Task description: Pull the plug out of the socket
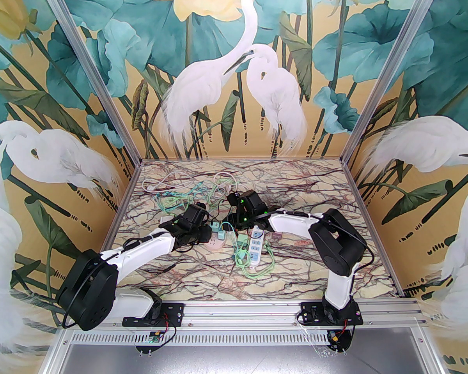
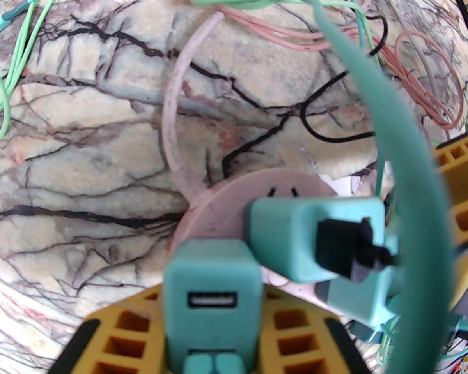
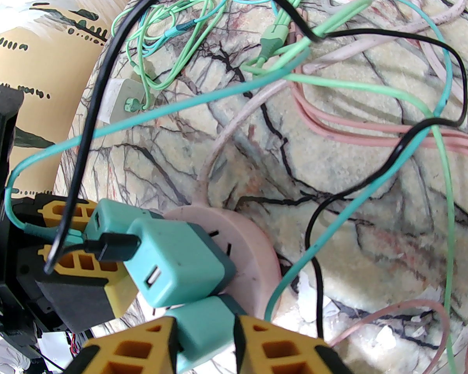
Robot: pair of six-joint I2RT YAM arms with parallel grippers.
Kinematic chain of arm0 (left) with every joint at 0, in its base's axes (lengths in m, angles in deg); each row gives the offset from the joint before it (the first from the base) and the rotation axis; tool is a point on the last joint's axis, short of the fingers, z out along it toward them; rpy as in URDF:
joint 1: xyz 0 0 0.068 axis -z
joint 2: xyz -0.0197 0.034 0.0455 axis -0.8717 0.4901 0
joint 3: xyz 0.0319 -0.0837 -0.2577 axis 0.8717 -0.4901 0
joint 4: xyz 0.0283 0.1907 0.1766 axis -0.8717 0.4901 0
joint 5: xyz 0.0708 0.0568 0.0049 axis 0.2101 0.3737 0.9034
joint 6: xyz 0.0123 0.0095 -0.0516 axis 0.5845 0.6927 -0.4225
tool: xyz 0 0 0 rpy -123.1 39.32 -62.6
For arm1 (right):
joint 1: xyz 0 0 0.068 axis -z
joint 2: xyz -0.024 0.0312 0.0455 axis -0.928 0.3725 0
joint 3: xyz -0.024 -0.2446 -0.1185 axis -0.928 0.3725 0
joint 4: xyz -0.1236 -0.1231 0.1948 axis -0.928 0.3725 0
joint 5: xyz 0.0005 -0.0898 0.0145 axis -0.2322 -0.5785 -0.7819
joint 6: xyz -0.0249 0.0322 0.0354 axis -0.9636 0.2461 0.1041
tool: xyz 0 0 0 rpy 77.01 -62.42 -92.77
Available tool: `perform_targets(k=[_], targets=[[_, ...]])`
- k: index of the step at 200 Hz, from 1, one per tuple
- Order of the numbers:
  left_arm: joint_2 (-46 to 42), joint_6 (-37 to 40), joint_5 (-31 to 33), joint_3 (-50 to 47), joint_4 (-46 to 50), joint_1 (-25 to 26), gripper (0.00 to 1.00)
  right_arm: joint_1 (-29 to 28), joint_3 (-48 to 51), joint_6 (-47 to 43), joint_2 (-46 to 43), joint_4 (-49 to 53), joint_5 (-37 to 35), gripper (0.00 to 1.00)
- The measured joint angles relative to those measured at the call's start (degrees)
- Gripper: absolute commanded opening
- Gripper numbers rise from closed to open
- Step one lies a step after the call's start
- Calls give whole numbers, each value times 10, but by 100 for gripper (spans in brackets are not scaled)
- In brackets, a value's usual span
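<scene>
Top view: both arms are meeting mid-table (image 1: pixel 316 271) over the pink socket (image 1: pixel 217 244), left gripper (image 1: pixel 202 234) and right gripper (image 1: pixel 238 220). I'm judging that one arm should be bracing while the other pulls straight off the socket face, no twisting.

Left wrist: left gripper (image 2: pixel 212 318) is pinching a teal plug (image 2: pixel 210 283) by its sides, USB port facing the camera. I'm keeping the pull along the prongs.

Right wrist: right gripper (image 3: pixel 204 339) is pinching a second teal plug (image 3: pixel 206 318) at the socket's near edge. Plugs are looking boxy, matte and seated. A third plug (image 3: pixel 179 263) is carrying a black cable (image 3: pixel 101 244). Loose cables (image 3: pixel 335 125) are risking snags.
</scene>
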Motion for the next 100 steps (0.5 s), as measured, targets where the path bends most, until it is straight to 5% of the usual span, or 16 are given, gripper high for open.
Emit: perform_targets(k=[61,100], targets=[[72,5,103,80,63,58,7,4,-2,0,0,5,0,32],[79,4,116,88,71,65,7,5,-3,0,0,9,0,32]])
